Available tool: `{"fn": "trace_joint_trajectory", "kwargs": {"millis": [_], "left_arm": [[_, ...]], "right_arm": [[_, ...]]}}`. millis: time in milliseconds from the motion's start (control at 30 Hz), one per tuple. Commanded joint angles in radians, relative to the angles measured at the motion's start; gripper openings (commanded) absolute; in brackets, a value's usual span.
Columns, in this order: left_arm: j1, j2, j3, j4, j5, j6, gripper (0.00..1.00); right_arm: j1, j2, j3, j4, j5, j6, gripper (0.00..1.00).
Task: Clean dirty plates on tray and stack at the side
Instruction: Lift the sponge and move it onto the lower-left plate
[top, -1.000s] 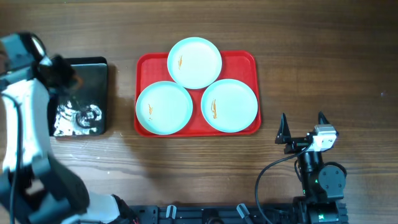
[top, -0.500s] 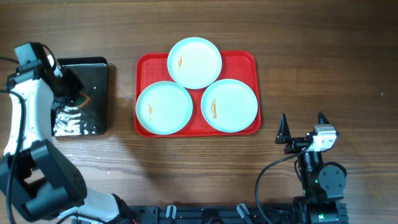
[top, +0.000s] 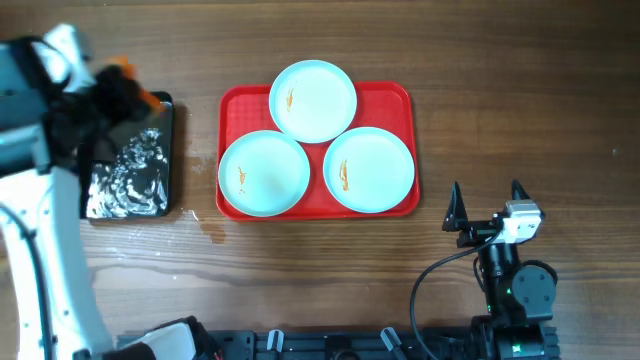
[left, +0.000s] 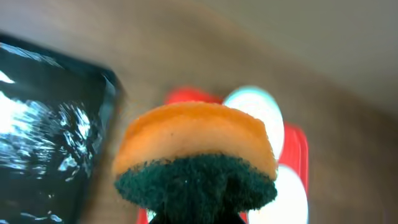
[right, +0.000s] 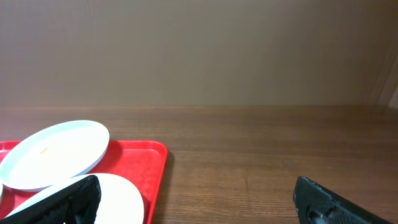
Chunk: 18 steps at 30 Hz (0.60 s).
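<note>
Overhead: left arm extends up the left edge, left claw (top: 122, 88) raised over the far end of the black tray (top: 130, 175). It is clamped on an orange-and-green sponge (left: 196, 155), green side nearest the claw. Right arm sits folded at the near-right tabletop (top: 520, 90), right claw (top: 486, 188) spread wide, gripping nothing. All three plates (top: 313, 100) sit on the red tray (top: 395, 100), orange smears showing.

dark wood-grain desk (top: 520, 90), big red tray (top: 392, 103) parked around the middle, smaller glossy black tray (top: 150, 172) off to its left, the two well apart
</note>
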Motion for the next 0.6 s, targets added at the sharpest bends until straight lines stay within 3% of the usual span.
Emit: {"fn": "trace_joint_trajectory", "kwargs": {"millis": [0,267,467,567], "left_arm": [[-0.146,0.085,-0.1,-0.014,0.045,-0.015,0.04],[-0.417,0.236,-0.253,0.17,0.041,-0.097,0.04],[-0.51,0.37,-0.271,0.242,-0.124,-0.244,0.04],[-0.524,0.421,-0.272,0.254,-0.134,-0.254,0.04]], "right_arm": [[-0.005,-0.006,-0.001,0.005,-0.018,-0.017,1.0],[-0.005,-0.006,-0.001,0.005,-0.018,-0.018,1.0],[-0.005,-0.006,-0.001,0.005,-0.018,-0.017,1.0],[-0.005,-0.006,-0.001,0.005,-0.018,-0.018,1.0]]}}
